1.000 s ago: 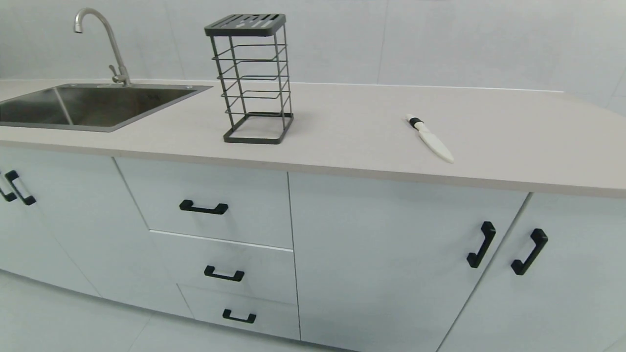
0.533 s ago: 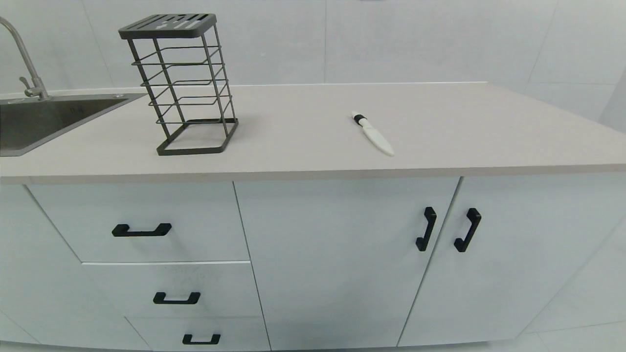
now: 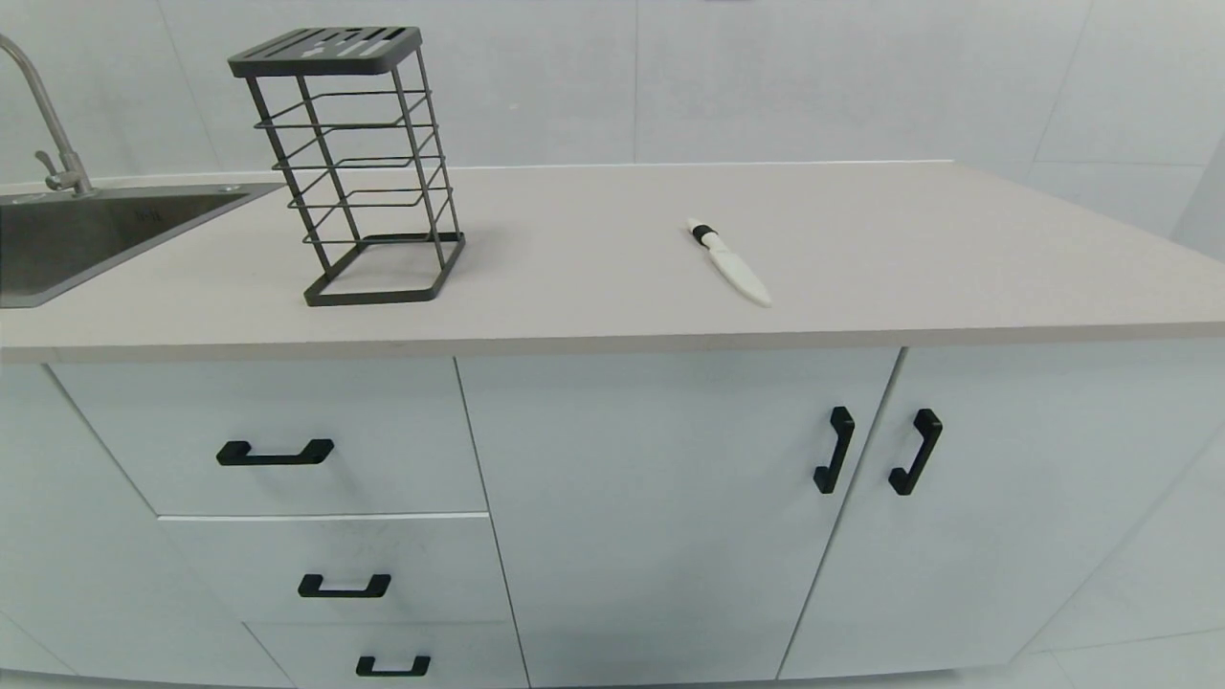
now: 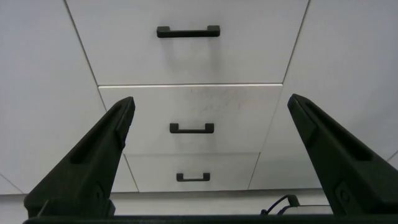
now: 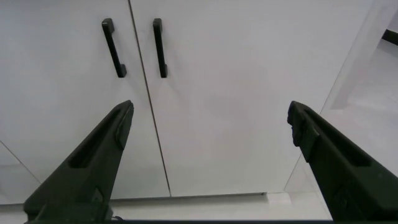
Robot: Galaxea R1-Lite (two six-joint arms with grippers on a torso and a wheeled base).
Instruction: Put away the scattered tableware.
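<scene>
Looking from the left, you see the sink (image 3: 67,239) and its tap (image 3: 38,96) at the far left end of the counter (image 3: 593,306). Just right of the sink stands the black wire rack (image 3: 349,163). It stands upright with its slotted top facing up, and nothing is in it. I think it stands that way so tableware can drop in from above. Lower down, in front of the drawers (image 3: 278,402), your left gripper (image 4: 210,102) hangs with its two fingers spread wide apart. It holds nothing. It faces the drawer fronts and not the counter, so I think it is just waiting to be lifted.

Go right along the counter and you find the white knife (image 3: 729,263) with a black band. It lies flat, well apart from the rack, with its thin end aimed near and to the right. It is the one loose thing I can see to put away.

Farther right and lower, your right gripper (image 5: 210,107) hangs in front of the two cupboard doors (image 5: 249,93). Its fingers are wide apart too, with nothing between them. It is on the knife's side, so I think this is the arm to raise, take the knife and carry it left to the rack.
</scene>
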